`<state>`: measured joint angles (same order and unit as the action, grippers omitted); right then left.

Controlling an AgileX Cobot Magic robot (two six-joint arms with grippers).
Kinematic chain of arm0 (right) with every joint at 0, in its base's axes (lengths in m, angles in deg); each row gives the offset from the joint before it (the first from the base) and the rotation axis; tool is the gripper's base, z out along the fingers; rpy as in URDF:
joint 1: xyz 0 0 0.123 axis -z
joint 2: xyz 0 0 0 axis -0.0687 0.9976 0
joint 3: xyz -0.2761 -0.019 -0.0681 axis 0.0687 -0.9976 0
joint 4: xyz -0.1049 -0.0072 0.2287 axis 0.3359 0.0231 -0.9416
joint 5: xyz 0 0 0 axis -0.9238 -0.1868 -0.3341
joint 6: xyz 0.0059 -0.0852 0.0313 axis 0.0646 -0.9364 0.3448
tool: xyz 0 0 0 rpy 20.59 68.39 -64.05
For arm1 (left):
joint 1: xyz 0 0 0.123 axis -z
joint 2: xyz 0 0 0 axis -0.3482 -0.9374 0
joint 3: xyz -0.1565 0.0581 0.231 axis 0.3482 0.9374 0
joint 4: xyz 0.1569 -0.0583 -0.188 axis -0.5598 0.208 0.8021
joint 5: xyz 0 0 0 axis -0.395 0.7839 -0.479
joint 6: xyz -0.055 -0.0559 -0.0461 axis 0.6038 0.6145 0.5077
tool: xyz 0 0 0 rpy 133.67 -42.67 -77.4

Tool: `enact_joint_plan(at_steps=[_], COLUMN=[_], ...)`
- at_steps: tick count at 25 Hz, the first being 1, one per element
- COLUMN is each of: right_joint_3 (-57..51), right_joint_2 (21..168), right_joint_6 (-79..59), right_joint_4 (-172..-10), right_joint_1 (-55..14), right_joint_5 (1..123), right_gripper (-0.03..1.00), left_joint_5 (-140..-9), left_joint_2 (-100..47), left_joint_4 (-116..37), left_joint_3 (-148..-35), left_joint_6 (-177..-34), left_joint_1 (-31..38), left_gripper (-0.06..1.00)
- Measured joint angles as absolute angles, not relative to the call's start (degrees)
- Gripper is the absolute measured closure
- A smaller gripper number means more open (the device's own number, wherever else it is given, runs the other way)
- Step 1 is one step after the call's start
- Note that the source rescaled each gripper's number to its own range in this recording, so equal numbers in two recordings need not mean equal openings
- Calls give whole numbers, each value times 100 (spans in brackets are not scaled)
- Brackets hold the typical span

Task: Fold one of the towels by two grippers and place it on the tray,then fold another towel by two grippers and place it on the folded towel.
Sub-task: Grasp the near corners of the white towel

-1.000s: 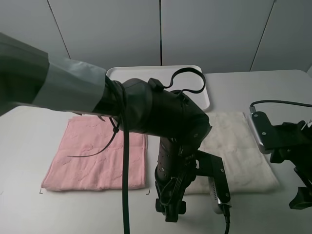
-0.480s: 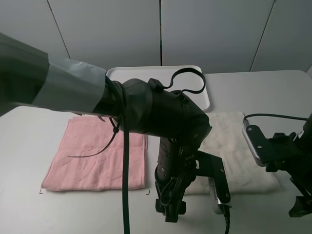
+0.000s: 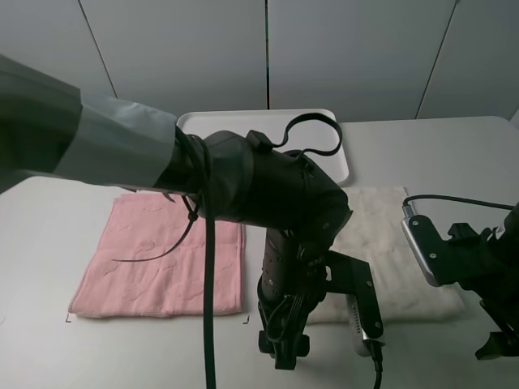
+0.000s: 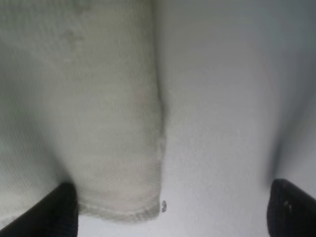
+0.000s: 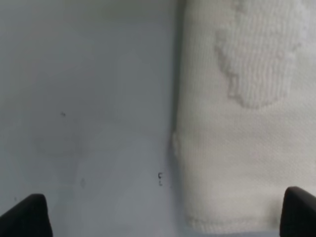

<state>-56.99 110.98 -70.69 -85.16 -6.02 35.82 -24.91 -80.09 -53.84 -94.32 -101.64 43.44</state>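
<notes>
Right gripper (image 5: 162,216) lowered, jaws wide, at cream towel (image 5: 247,123) corner

The high camera looks down across the counter (image 3: 438,154). Both wrist cameras face straight down, close over the cream towel (image 3: 397,243), each at one near corner.

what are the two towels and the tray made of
Cream towel: looks like terry cotton, matte, with looped pile and a stitched hem. Pink towel: likely similar soft cloth, faint embossed pattern. Tray: probably plastic, smooth white, rounded raised rim.
</notes>
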Motion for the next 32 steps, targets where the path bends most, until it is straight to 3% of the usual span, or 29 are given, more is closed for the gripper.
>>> enact_joint_plan(at_steps=[16,19,21,27,32], right_joint_3=[-5688,-5702,-5782,-5909,-5909], right_joint_2=[11711,11745,11745,11745,11745], right_joint_6=[-7104,-7104,-7104,-7142,-7311], right_joint_4=[-8527,-8527,-8493,-8294,-8207], right_joint_1=[-602,-602,-602,-602,-602], right_joint_5=[3835,4050,4299,4733,4848], right_gripper=[-3,1,9,56,84], left_joint_5=[-2563,-2563,-2563,-2574,-2574], left_joint_2=[-8019,-8019,-8019,-8019,-8019], left_joint_4=[-5489,-5489,-5489,-5489,-5489], left_joint_3=[-9432,-9432,-9432,-9432,-9432], left_joint_6=[-10053,-10053,-10053,-10053,-10053], left_joint_1=[4344,4344,4344,4344,4344], left_gripper=[-5,-5,-5,-5,-5])
